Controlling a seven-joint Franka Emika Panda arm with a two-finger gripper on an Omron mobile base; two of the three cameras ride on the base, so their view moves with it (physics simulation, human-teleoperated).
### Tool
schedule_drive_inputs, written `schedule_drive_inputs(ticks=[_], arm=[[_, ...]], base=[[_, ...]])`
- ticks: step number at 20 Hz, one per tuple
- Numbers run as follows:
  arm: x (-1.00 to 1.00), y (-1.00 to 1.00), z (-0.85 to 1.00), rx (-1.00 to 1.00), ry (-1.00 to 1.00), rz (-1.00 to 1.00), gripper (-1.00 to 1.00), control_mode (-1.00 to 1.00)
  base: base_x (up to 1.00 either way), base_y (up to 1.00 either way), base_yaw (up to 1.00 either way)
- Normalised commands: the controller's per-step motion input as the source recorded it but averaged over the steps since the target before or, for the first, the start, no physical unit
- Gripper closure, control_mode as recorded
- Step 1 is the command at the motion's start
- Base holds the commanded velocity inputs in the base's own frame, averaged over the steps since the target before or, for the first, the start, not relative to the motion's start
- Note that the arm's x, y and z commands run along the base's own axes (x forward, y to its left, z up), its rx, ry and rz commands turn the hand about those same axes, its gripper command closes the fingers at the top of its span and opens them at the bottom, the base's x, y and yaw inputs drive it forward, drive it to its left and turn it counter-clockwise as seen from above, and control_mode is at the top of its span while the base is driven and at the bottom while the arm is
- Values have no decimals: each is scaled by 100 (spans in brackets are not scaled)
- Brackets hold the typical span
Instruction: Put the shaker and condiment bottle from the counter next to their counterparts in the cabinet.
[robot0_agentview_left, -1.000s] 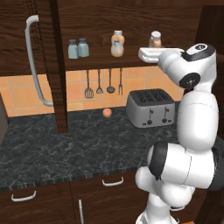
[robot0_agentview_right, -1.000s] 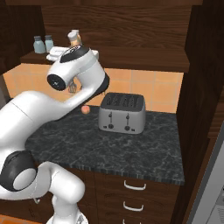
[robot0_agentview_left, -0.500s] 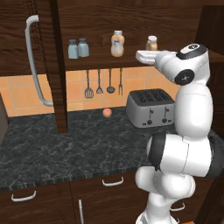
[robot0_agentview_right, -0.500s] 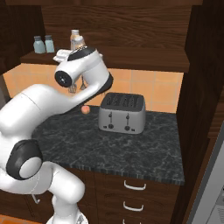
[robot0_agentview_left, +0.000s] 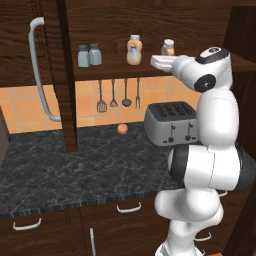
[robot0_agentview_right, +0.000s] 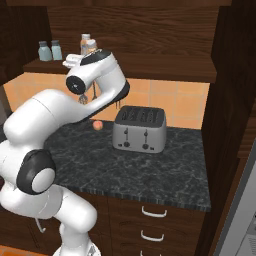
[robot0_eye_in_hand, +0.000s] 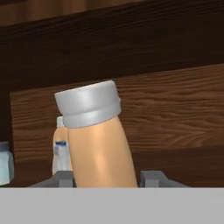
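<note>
Orange-tan and capped in pale grey, the condiment bottle (robot0_eye_in_hand: 99, 144) is sitting between the two dark fingertips of the gripper (robot0_eye_in_hand: 107, 178), which is clamping it low on its body. In the hand view the bottle is leaning a little to one side, and the plank back wall of the cabinet (robot0_eye_in_hand: 175, 109) is standing right behind it. In the left base view the gripper (robot0_agentview_left: 161, 61) is reaching over the cabinet shelf (robot0_agentview_left: 115, 67) from the right, and the held condiment bottle (robot0_agentview_left: 168, 47) is showing just above the white hand, at the height of the shelf. Whether its bottom is touching the plank, I cannot tell.

A second orange-tan bottle (robot0_agentview_left: 134, 50) is standing upright on the same shelf, near the held one, to its left. Further left, two blue-grey shakers (robot0_agentview_left: 89, 55) are standing side by side, almost touching each other. The cabinet door (robot0_agentview_left: 30, 75) with the long curved grey handle is standing open at the left.

Below the shelf, four dark utensils (robot0_agentview_left: 113, 95) are hanging on the orange tiled wall. On the black veined table (robot0_agentview_left: 60, 175) a silver toaster (robot0_agentview_left: 170, 122) is standing close to the arm, and a small orange ball (robot0_agentview_left: 122, 129) is lying to its left, apart from it.
</note>
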Motion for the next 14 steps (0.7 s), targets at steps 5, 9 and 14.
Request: schedule_drive_inputs(ticks=[5,9,14], arm=[[24,19,9,1,3,0,100,-100],[59,1,0,3,7,0,100,-100],[42,4,0,5,3,0,100,-100]], base=[[0,0,0],[0,0,0],[0,0,0]])
